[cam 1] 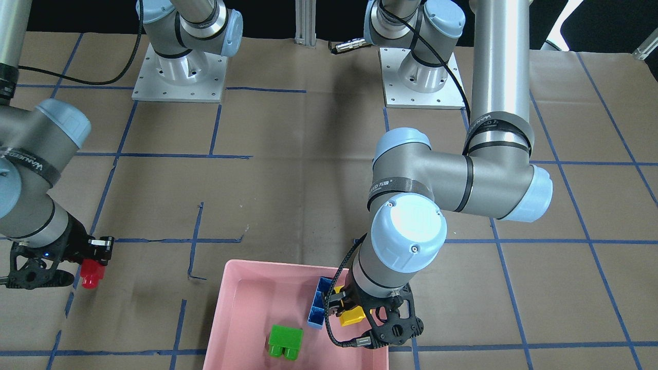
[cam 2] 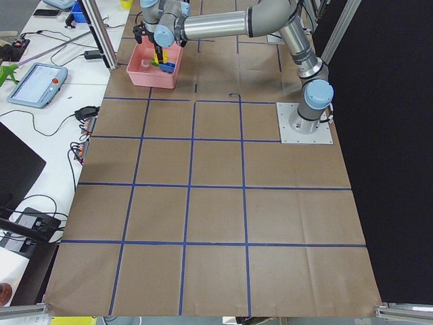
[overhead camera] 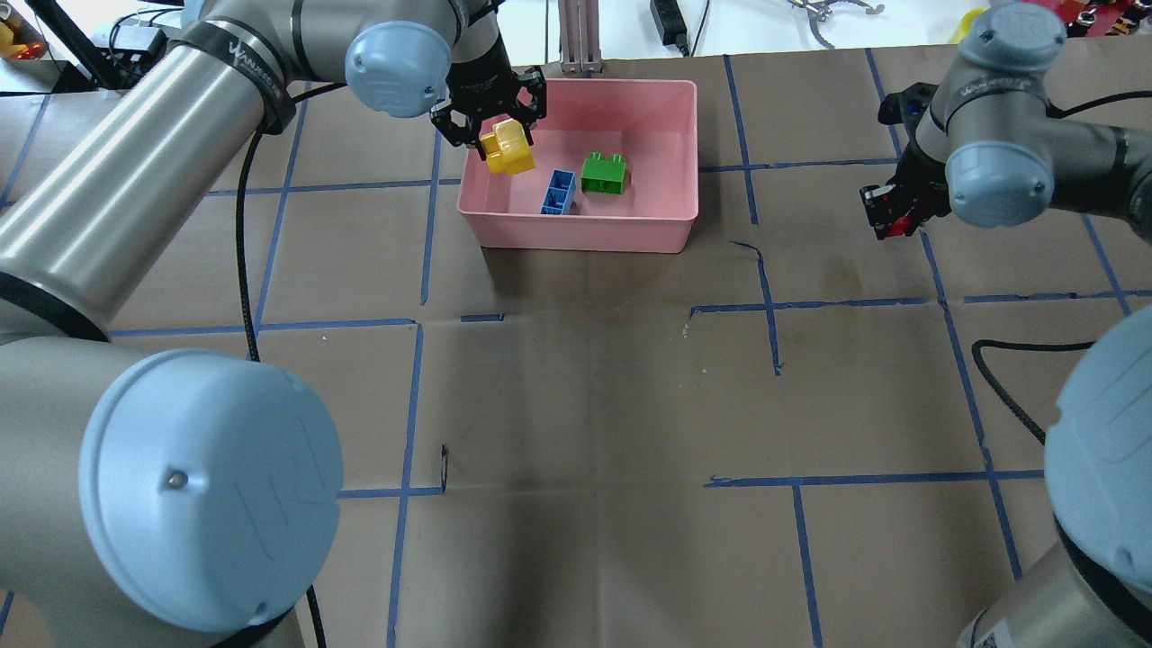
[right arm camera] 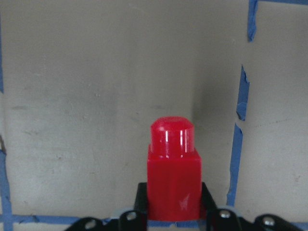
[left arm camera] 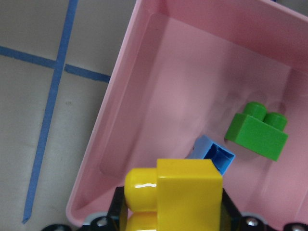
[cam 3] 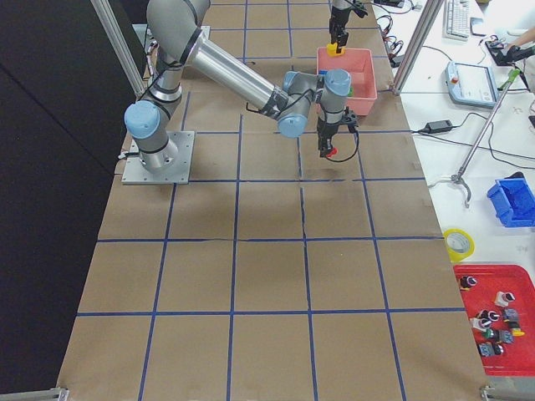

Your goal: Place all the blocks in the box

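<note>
The pink box (overhead camera: 630,103) stands at the table's far side and holds the green block (overhead camera: 604,174) and the blue block (overhead camera: 558,193), which lies on its side. My left gripper (overhead camera: 495,135) is shut on the yellow block (overhead camera: 507,148) and holds it above the box's left part; the wrist view shows it (left arm camera: 180,192) over the box floor (left arm camera: 163,96). My right gripper (overhead camera: 895,216) is shut on the small red block (cam 1: 92,272) and holds it above the bare table, well to the right of the box. The red block is at the lower middle of the right wrist view (right arm camera: 173,178).
Brown paper with blue tape lines covers the table (overhead camera: 585,405). The arm base plates (cam 1: 180,72) sit at the robot's side. A metal post (overhead camera: 580,36) stands just behind the middle of the box's far edge.
</note>
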{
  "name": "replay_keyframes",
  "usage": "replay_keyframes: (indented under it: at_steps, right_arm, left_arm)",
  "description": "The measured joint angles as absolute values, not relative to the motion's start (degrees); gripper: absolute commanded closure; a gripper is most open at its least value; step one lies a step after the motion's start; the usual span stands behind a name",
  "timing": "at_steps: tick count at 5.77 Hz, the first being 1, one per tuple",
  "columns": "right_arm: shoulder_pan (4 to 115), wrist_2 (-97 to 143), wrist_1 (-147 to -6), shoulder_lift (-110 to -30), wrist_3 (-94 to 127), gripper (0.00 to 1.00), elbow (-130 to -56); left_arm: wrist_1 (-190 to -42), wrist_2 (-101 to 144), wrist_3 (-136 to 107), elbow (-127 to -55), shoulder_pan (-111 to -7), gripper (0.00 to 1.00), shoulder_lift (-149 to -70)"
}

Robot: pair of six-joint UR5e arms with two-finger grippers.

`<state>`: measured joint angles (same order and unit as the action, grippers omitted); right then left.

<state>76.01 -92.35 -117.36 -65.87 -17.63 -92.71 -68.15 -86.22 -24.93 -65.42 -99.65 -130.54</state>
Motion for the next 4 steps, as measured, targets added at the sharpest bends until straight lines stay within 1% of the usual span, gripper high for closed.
replay_keyframes:
  at_steps: [1,2,3,4]
  right_arm:
    - [76.82,-90.11,-110.24,-67.15,-15.14,0.93,-87.65]
    - [78.60,-85.69,-105.07,-68.04,-11.17,0.92,-83.08]
    - [81.54,-82.04,-102.90,-68.45,-8.00,0.93,-80.03]
    - [84.98,-79.94,-102.61,-68.77,-5.49,0.93,-78.76]
  left_arm:
    - [-63.13,-86.49,-25.43,-65.83,-99.78,0.01,-132.66]
    - [-62.49,-86.58,-25.48,-65.76,-99.76,0.00,-132.50]
    - [-65.21,-86.58,-24.03,-65.43,-99.12,0.00,-130.38]
    - [-69.96,-86.58,-20.53,-65.47,-97.53,0.00,-126.89]
